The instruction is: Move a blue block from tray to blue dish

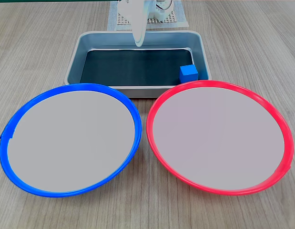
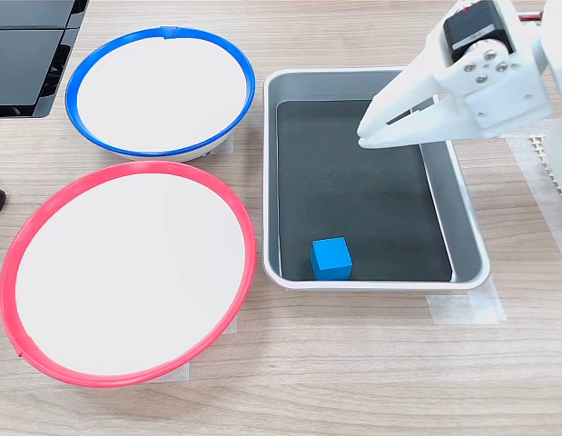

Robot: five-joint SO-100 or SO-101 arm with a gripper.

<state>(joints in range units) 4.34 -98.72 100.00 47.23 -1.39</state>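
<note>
**Block sits in the tray corner**

In the second exterior view, going left to right: the red plate [image 2: 126, 272] is at the bottom left. The blue dish [image 2: 161, 91] is above it, with nothing on it. Next is the tray [image 2: 468, 227]. The block [image 2: 330, 257] sits in its bottom corner, near the red plate. The claw [image 2: 367, 134] hangs over the tray, pinched narrow and holding nothing, well apart from the block.

A small blue block [image 1: 188, 73] sits flat in one corner of the grey, black-bottomed tray [image 1: 73, 59]. Just beside the tray lies the blue dish [image 1: 133, 114], pale-faced and bare.
</note>
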